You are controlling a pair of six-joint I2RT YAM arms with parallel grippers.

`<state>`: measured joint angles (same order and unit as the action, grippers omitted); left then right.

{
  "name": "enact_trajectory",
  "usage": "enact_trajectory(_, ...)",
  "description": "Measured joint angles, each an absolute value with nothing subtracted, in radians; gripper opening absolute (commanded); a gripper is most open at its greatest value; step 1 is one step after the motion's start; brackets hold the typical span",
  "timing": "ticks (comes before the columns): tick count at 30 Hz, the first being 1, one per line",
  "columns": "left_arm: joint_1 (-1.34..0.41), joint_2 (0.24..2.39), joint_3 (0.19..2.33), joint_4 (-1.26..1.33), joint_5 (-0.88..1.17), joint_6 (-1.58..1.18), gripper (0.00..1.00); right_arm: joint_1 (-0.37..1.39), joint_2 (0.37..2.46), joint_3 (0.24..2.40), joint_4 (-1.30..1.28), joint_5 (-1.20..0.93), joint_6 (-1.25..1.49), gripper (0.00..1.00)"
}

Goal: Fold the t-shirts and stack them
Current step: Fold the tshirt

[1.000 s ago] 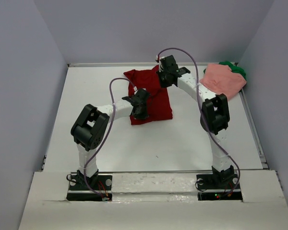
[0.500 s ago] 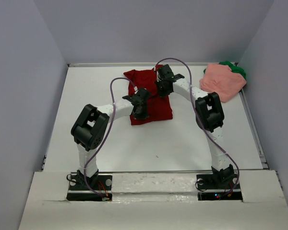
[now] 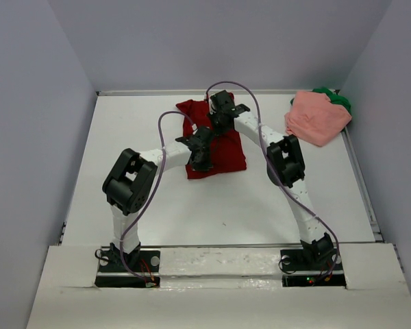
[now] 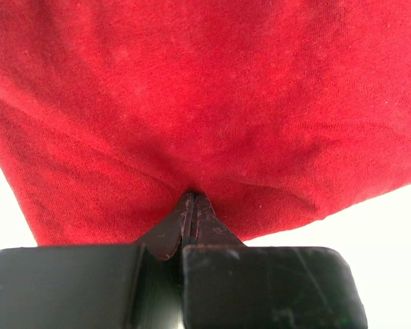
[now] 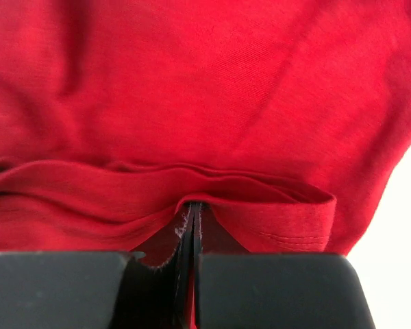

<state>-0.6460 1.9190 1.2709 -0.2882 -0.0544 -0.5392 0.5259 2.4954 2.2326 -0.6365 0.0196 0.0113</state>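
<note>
The dark red t-shirt [image 3: 226, 154] lies mid-counter [image 3: 137, 137], long axis running near to far; the left fingers [image 4: 172, 232] pinch its near-left part, the right fingers [image 5: 218, 238] a folded-over edge near its middle.

White table [image 3: 226, 212], plain grey walls [image 3: 226, 41], seemingly soft even light

Dark red t-shirt [image 4: 212, 103]: soft knit cloth, matt, fine weave, stitched hem. Salmon pink t-shirt [image 3: 317, 118] & green t-shirt [image 3: 340, 100]: matt cloth too, crumpled. Left gripper [image 4: 193, 199], right gripper [image 5: 192, 209]: black hard plastic, dull, scuffed, bit of lint. Worktop [image 3: 219, 205]: white, smooth, slight sheen.
</note>
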Motion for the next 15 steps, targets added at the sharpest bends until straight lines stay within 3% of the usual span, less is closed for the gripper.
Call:
enact_trajectory(9,-0.646,1.925,1.271,-0.273,-0.044,-0.539,0.00,0.550,2.522,2.426,-0.671,0.043,-0.028,0.00)
enact_trajectory(15,-0.646,1.927,1.272,-0.267,-0.039,-0.539,0.00,0.549,2.520,2.407,-0.669,0.117,-0.052,0.00)
